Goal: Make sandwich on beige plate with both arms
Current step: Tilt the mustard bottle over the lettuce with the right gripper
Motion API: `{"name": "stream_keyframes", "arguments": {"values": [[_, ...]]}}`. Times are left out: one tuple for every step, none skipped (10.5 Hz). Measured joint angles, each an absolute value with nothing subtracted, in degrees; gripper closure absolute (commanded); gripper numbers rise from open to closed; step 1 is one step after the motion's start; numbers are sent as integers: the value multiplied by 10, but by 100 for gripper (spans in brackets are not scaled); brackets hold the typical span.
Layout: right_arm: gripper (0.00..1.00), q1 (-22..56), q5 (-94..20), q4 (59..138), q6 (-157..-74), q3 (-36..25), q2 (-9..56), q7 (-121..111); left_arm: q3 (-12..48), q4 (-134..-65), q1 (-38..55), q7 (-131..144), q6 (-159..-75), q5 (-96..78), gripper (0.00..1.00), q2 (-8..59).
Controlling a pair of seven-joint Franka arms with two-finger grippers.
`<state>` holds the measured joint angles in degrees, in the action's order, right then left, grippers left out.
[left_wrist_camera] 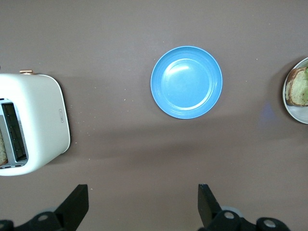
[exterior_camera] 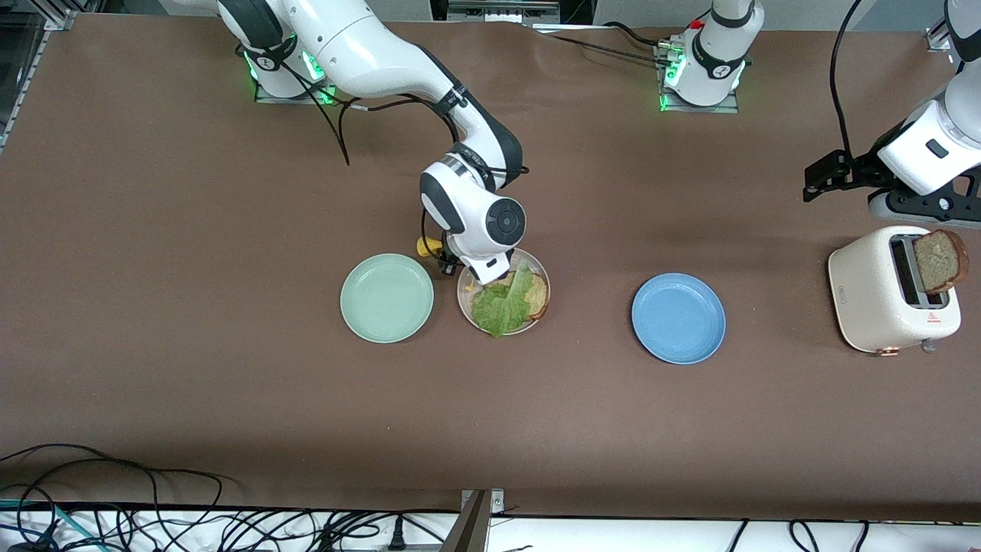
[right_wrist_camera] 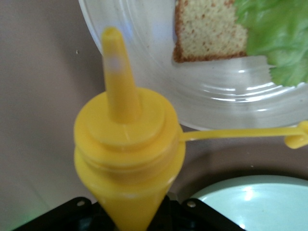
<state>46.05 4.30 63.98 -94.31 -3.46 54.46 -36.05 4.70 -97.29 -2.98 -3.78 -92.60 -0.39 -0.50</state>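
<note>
The beige plate (exterior_camera: 466,305) holds one brown toast slice (exterior_camera: 539,296) with a ruffled lettuce leaf (exterior_camera: 502,308) lying over it. My right gripper (exterior_camera: 448,265) is shut on a yellow squeeze bottle (exterior_camera: 429,247) over the gap between the mint-green plate and the beige plate. In the right wrist view the bottle (right_wrist_camera: 127,144) points its uncapped nozzle at the plate's rim (right_wrist_camera: 231,101), close to the toast (right_wrist_camera: 207,29) and lettuce (right_wrist_camera: 279,33). My left gripper (exterior_camera: 828,178) hangs open and empty above the table beside the toaster (exterior_camera: 881,295), its fingertips wide apart (left_wrist_camera: 143,202).
A second toast slice (exterior_camera: 941,262) sticks up from the toaster's slot. The blue plate (exterior_camera: 678,318) lies bare between the beige plate and the toaster. The mint-green plate (exterior_camera: 387,297) lies bare toward the right arm's end. Cables run along the table's near edge.
</note>
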Motion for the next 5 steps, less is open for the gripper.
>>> {"name": "stream_keyframes", "arguments": {"values": [[100,459,40,635,-942,-35,544,-361,47,-973,-30,-38,-926,-4,0,-5],[100,458,33,629,-942,-36,543,-360,47,-973,-30,-38,-926,-4,0,-5],[100,453,26,624,-942,-38,536,-360,47,-973,-30,-38,-926,-4,0,-5],[100,445,23,625,-941,-39,522,-360,47,-973,-30,-38,-926,-4,0,-5],[100,433,21,630,-942,-40,504,-361,47,-973,-30,-38,-926,-4,0,-5]]}}
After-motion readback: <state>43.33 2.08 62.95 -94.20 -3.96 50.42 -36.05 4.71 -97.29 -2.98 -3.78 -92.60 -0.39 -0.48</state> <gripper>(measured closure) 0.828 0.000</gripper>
